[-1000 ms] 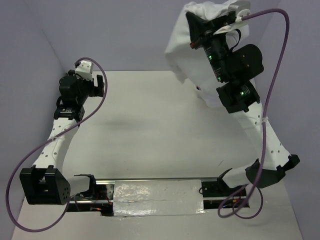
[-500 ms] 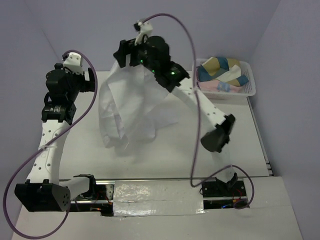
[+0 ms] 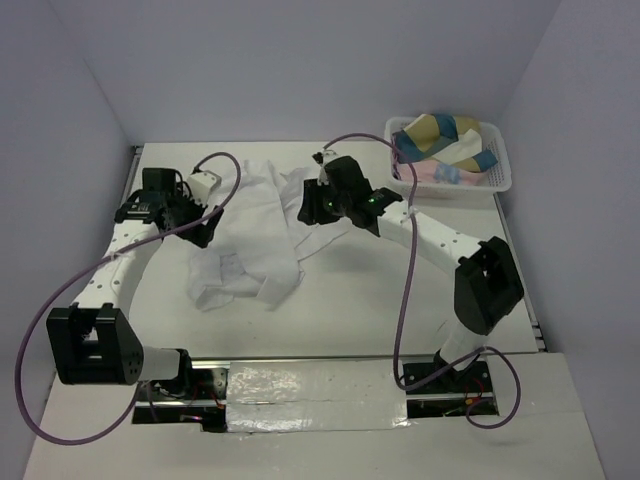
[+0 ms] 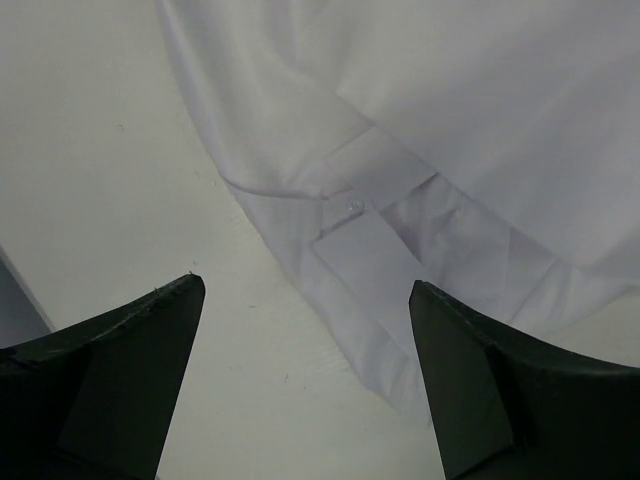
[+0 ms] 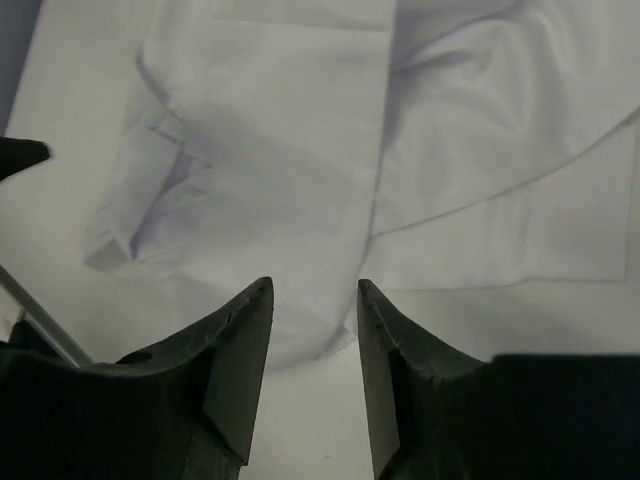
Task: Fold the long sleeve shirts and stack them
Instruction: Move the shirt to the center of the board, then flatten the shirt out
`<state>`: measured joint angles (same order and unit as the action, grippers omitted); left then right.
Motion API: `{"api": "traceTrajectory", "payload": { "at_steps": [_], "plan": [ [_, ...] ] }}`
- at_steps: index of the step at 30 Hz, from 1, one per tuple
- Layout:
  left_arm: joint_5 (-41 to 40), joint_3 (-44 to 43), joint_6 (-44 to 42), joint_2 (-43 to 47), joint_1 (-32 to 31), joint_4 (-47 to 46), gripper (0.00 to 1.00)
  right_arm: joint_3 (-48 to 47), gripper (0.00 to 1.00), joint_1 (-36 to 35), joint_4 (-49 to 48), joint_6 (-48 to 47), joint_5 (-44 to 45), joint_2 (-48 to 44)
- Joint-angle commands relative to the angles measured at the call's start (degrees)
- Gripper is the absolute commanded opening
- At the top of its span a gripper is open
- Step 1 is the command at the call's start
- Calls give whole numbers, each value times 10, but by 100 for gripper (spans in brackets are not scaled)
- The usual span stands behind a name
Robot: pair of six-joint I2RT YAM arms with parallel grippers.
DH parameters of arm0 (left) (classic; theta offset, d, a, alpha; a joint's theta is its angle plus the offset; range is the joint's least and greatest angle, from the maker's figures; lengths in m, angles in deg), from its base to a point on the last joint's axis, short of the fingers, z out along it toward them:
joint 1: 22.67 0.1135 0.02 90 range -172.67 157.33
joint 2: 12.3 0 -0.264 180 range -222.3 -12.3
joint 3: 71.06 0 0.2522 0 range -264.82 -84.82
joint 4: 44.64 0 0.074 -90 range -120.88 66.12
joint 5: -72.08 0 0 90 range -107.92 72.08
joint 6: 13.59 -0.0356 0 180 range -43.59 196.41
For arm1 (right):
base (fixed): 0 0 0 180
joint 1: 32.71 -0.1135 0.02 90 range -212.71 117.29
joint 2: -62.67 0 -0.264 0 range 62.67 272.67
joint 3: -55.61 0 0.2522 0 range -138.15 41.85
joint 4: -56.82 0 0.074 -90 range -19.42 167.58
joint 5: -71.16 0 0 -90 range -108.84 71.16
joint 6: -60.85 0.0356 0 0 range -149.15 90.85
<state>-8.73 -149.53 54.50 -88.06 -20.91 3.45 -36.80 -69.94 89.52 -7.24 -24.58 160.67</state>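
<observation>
White tabletop point(image 3: 400, 290). Crumpled white shirt point(image 3: 250, 230) looks thin, light, floppy; pinch a cuff point(image 4: 380, 180). Both empty: left jaws wide apart, right jaws narrowly parted.

One white long sleeve shirt point(image 3: 250, 250); one lattice basket point(image 3: 470, 186); one table point(image 3: 400, 290); two robot arms, the left arm point(image 3: 115, 265) and right arm point(image 3: 435, 238).

A: That shirt point(image 3: 245, 235), thin white cloth, soft, matt, creased all over

B: Look at the cuff point(image 4: 375, 175), stitched flat, small smooth button point(image 4: 352, 206) on it! The surface point(image 3: 350, 290) underneath is matt off-white, smooth

A: The left hand point(image 4: 305, 290) and right hand point(image 5: 313, 290), both matt black plastic, faintly grainy. The cable point(image 3: 405, 300), glossy purple. The basket point(image 3: 470, 188), white plastic lattice
</observation>
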Motion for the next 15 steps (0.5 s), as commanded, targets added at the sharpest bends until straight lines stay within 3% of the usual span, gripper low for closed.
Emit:
{"api": "traceTrajectory", "payload": {
  "at_steps": [1, 2, 6, 7, 10, 13, 15],
  "plan": [
    [-9, 23, -64, -12, -1, 5, 98, 44, 49, -8, -97, 18, -68, -18],
    [-7, 33, -69, -15, -1, 5, 96, 53, 64, -19, -106, 23, -83, -13],
    [-10, 89, -52, -19, -1, -7, 92, 72, 83, -77, -120, 19, -87, 5],
    [-15, 117, -49, -23, 0, -22, 91, 68, 92, -91, -119, 9, -86, 11],
    [-16, 161, -31, -31, 1, -54, 91, 62, 100, -128, -130, 2, -90, 36],
    [-11, 180, -20, -47, -2, -89, 96, 48, 99, -133, -133, 15, -105, 88],
    [-34, 186, -19, -58, -3, -111, 96, 25, 96, -131, -83, 37, -95, 126]
  ]
}}
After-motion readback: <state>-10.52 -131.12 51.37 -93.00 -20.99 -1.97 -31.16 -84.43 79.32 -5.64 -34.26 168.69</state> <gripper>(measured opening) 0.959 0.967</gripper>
